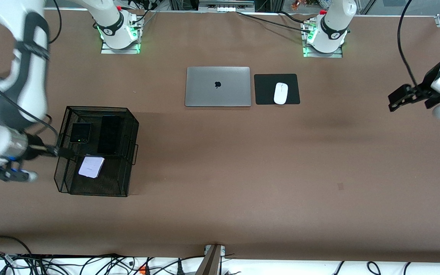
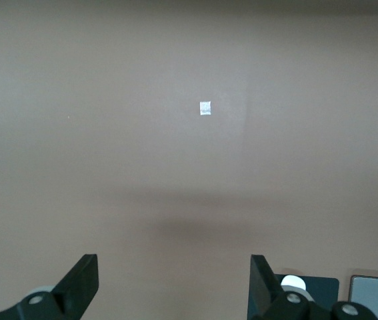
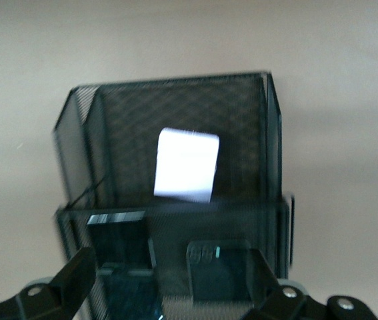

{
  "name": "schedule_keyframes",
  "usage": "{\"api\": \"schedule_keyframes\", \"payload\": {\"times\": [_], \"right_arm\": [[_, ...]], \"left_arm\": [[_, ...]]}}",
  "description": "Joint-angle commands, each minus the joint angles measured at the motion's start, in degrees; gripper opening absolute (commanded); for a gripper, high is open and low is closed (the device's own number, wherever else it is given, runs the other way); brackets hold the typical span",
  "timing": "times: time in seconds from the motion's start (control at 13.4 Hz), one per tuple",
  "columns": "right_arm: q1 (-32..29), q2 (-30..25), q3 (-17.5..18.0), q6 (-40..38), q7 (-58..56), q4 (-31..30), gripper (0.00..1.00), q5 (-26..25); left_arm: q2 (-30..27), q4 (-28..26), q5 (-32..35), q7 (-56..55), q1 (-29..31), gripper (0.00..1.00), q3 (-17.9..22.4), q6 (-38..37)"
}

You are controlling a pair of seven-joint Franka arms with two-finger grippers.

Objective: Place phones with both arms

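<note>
All three phones lie in the mesh basket (image 1: 61, 179) under the open, empty right claw (image 3: 169, 287); the left claw (image 2: 174, 283) moves open over bare surface (image 1: 243, 172). Placing looks done.

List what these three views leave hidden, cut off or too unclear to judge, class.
- Right tool, front view: the black fingertips are hard to make out against the dark mesh basket.
- Left tool, front view: the arm above it is cut off by the frame edge.
- Long slim phone and small black phone, right wrist view: cut by the frame edge, blurred through mesh.
- Mouse, left wrist view: mostly hidden by a finger.
</note>
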Motion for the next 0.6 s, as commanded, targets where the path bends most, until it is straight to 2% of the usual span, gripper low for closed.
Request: {"api": "schedule_keyframes", "payload": {"times": [0.0,0.3,0.52], "right_arm": [[0.31,-6.95,0.07,-5.29,1.45,-1.2,1.0,-4.39],[1.27,-10.65,0.07,-6.79,3.81,-1.38,1.0,-8.17],[2.5,-11.36,0.25,-6.0,3.91,-1.56,1.0,-11.0]], "left_arm": [[-2.74,-0.39,-1.76,0.58,-0.02,1.0,-0.17,-1.66],[-3.72,-0.56,-3.08,5.49,-0.28,1.0,0.71,-3.16],[-3.98,-0.74,-3.08,5.68,-0.55,1.0,0.98,-3.25]]}}
